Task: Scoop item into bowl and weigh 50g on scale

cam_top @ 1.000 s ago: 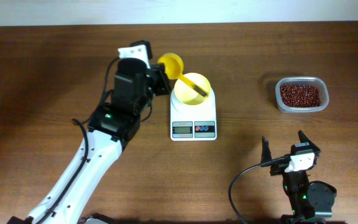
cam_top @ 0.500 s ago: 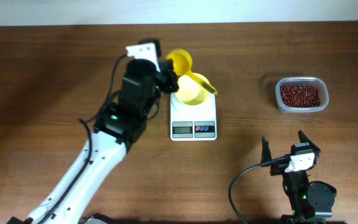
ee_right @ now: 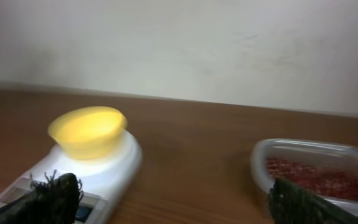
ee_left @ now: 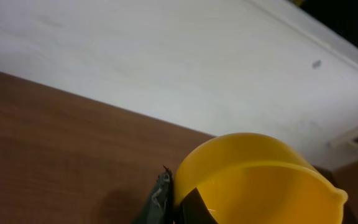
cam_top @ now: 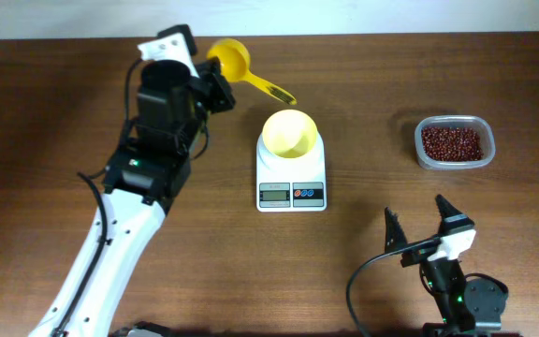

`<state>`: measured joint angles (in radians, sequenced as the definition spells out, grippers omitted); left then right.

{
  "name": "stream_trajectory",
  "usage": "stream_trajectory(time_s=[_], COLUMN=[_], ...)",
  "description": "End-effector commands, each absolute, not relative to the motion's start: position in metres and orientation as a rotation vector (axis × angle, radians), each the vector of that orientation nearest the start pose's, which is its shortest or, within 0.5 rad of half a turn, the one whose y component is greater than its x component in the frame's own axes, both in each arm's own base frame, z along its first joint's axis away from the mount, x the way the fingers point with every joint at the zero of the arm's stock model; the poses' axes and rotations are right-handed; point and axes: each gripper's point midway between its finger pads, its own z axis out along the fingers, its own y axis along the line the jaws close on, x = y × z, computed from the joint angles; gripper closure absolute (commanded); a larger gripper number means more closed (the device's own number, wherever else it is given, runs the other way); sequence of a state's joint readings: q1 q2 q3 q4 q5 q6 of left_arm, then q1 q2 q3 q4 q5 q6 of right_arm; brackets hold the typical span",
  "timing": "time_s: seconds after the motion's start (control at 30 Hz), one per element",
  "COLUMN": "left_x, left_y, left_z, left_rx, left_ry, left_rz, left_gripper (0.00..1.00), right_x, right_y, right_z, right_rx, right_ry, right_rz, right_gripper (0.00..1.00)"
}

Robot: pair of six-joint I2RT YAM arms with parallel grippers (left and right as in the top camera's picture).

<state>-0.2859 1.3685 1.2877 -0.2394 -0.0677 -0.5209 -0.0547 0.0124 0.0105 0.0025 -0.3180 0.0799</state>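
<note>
left pincer gripping scoop, right pincer agape

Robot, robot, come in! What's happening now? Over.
Left gripper shut on scoop. Right gripper open. Bowl on scale looks empty; beans in tub. Nothing in the way.

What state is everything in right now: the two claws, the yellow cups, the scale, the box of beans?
Left gripper: shut on the scoop.
Scoop: in the air, left of the scale.
Bowl: on the scale, looks empty.
Scale: carrying the bowl, display unreadable.
Tub: uncovered, holding beans.
Right gripper: open, empty.
</note>
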Motion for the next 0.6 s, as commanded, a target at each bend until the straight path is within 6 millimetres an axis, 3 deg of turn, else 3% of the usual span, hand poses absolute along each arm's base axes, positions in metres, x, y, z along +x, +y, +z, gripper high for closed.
stream_trajectory(time_s=[0.0,0.07,0.1,0.17,0.3,0.4,0.47,0.57], left_x=[0.437,0.440,0.442,0.442,0.432,0.422,0.415,0.413], left_y=[-0.095,-0.081,-0.069,-0.064,-0.078,-0.090,-0.102,-0.120], left_z=[0.359,0.363,0.363,0.361,0.340,0.321,0.311,0.303], left_rx=[-0.312,-0.327,-0.364,-0.376,-0.395,-0.391,-0.396,-0.383], left_ry=[1.840,1.835,1.829,1.835,1.938,2.027,2.077,2.106], left_rz=[-0.497,-0.532,-0.539,-0.541,-0.610,-0.610,-0.621,-0.639], left_gripper=[1.00,1.00,1.00,1.00,1.00,1.00,1.00,1.00], right_x=[0.238,0.237,0.236,0.234,0.235,0.239,0.240,0.242], right_y=[0.048,0.052,0.056,0.061,0.058,0.045,0.040,0.041], right_z=[0.186,0.184,0.184,0.184,0.176,0.187,0.189,0.182], right_rx=[0.258,0.586,0.659,0.677,0.717,0.735,0.638,0.615], right_ry=[1.554,1.535,1.531,1.539,1.557,1.476,1.483,1.515], right_rz=[0.756,1.093,1.199,1.254,1.236,1.186,1.060,1.020], right_gripper=[0.01,0.01,0.01,0.01,0.01,0.01,0.01,0.01])
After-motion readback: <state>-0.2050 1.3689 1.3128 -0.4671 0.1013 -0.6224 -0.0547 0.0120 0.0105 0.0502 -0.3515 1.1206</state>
